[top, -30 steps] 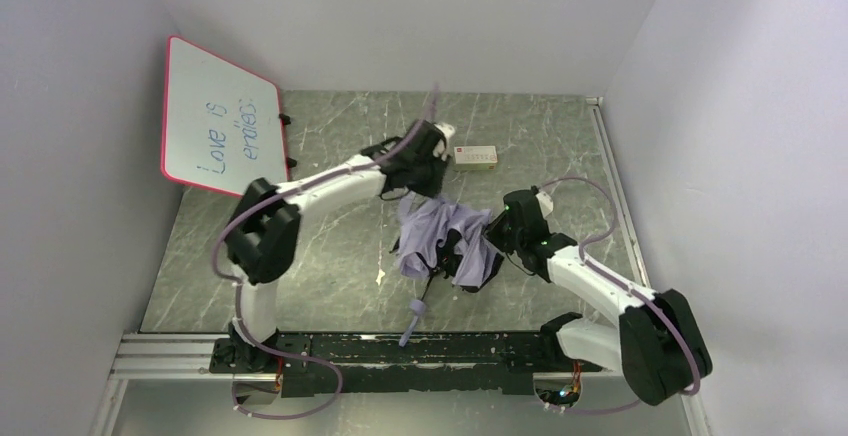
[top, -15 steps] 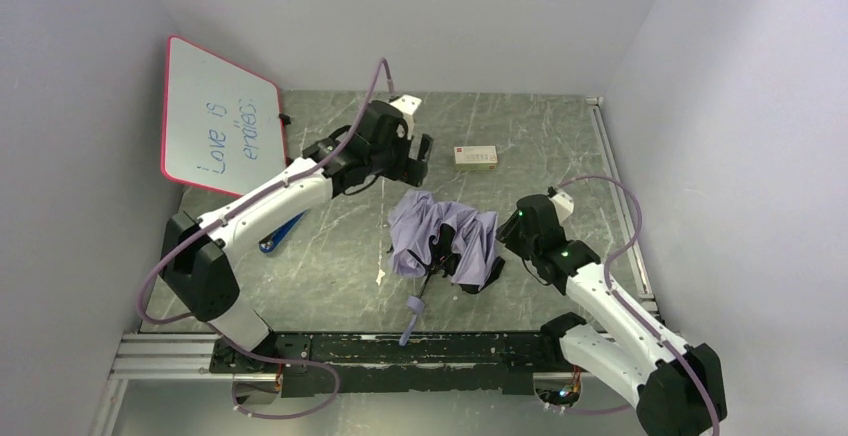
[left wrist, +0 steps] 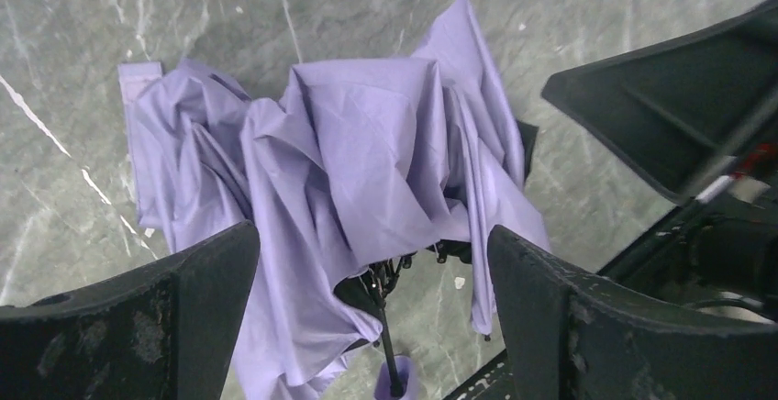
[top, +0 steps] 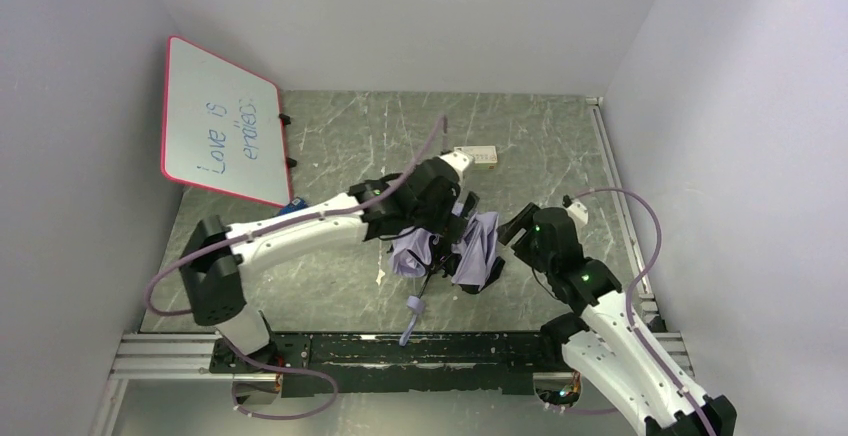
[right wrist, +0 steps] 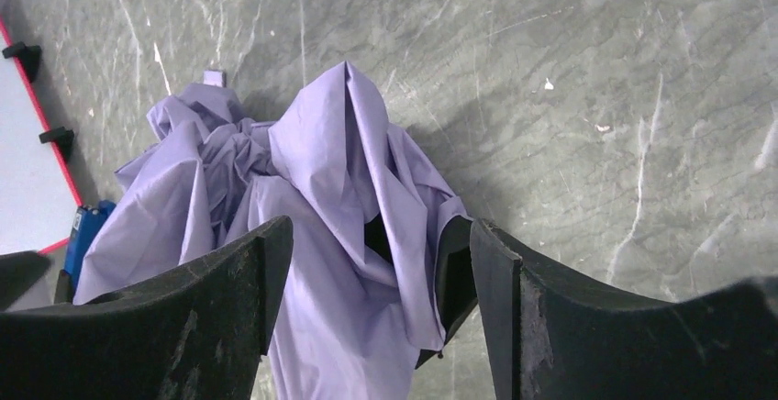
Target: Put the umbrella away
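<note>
Most of the job is left to do. On the grey table (top: 350, 146) the umbrella (top: 470, 246) lies in a crumpled heap, folded down but not rolled tidy. The left gripper (left wrist: 372, 235) and the right gripper (right wrist: 381, 230) hang over it, jaws wide apart, holding nothing

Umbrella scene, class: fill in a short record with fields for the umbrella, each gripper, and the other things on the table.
Umbrella: pale lavender fabric folding umbrella, collapsed and crumpled, lying on the grey marbled table
Left gripper: left gripper open, over the fabric, holding nothing
Right gripper: right gripper open, at the umbrella's right side, holding nothing
Also present: red-framed whiteboard propped at far left; small pale box beyond the umbrella
</note>
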You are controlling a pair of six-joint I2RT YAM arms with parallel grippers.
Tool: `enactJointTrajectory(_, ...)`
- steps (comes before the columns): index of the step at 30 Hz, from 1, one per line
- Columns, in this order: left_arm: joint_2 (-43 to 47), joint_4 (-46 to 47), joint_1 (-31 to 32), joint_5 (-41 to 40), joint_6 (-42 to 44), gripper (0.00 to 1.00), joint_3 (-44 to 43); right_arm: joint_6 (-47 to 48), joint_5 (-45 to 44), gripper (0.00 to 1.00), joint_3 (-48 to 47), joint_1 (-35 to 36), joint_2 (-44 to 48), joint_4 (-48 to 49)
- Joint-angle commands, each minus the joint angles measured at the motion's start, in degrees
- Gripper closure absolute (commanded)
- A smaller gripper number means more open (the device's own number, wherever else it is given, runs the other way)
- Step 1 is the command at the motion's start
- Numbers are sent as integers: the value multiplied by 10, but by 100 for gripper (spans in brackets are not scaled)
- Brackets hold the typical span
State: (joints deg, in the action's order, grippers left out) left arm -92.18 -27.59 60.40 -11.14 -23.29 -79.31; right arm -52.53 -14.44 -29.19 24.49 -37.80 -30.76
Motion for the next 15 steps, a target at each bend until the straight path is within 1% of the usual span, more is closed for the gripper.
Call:
enactJointTrajectory(1, -58, -36, 30, -67, -3, 3, -31, -7, -3, 26, 20, 2, 21, -30)
enactJointTrajectory(6, -86, -15, 43, -59, -1, 3, -39, -10, 15, 26, 38, 2, 24, -22)
enactJointTrajectory(10, -109, -30, 45, -76, -10, 2, -44, -18, 25, 27, 52, 2, 22, -13)
enactJointTrajectory(15, -126, -32, 48, -100, -3, 3, -39, -25, 45, 29, 76, 2, 17, 12)
